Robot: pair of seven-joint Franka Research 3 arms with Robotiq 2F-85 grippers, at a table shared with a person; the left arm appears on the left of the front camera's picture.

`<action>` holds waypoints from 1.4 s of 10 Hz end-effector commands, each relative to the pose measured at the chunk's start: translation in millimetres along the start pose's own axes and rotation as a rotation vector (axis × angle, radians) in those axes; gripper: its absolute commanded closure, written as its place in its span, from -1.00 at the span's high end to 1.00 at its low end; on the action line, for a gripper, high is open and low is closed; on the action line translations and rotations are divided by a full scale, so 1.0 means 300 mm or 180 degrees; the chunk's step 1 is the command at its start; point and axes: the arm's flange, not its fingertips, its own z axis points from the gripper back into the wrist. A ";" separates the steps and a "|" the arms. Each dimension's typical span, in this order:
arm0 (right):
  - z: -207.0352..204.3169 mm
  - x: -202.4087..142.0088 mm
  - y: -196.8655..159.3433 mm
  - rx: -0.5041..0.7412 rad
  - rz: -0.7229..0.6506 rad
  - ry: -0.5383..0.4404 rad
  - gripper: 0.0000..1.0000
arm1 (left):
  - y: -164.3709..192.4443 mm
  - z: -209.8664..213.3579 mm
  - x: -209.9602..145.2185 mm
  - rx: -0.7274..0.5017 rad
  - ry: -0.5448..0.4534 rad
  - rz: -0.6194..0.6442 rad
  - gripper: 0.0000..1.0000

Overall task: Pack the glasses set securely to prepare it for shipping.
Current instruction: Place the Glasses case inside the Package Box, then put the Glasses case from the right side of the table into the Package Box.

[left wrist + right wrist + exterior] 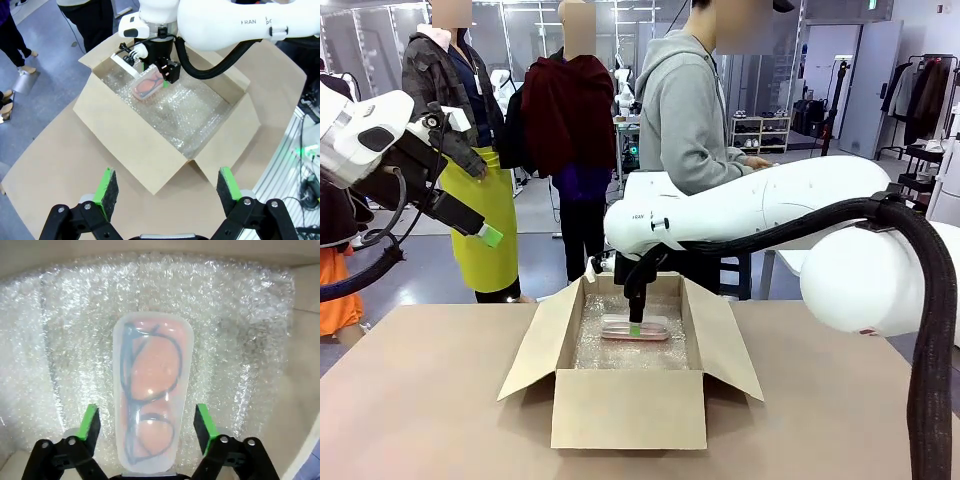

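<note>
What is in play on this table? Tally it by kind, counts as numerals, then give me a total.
Cardboard box: 1
Bubble wrap lining: 1
Pink translucent glasses case: 1
Pair of dark-framed glasses, inside the case: 1
Total: 4

Between the green pads (90, 422) of the black right gripper (147, 415), the case (150, 355) is translucent pale pink, with dark glasses (150, 399) showing through. Around the fingers the bubble wrap (240, 315) is clear, dotted all over with small bubbles. The box (628, 410) is plain brown, the table (420, 400) tan. The left gripper (166, 180) is black and green too. The arms (750, 205) are white.
</note>
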 end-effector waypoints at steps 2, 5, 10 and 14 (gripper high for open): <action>0.042 -0.047 0.120 -0.0164 -0.0334 0.0061 1.00 | 0.002 0.004 -0.003 -0.0027 -0.0059 -0.0013 1.00; 0.018 0.009 0.011 -0.0015 -0.0032 -0.0003 1.00 | 0.002 0.004 -0.003 -0.0027 -0.0059 -0.0013 1.00; 0.018 0.009 0.011 -0.0015 -0.0032 -0.0003 1.00 | 0.002 0.004 -0.003 -0.0027 -0.0059 -0.0013 1.00; 0.131 -0.027 0.063 -0.0049 -0.0148 -0.0018 1.00 | 0.002 0.004 -0.003 -0.0027 -0.0059 -0.0013 1.00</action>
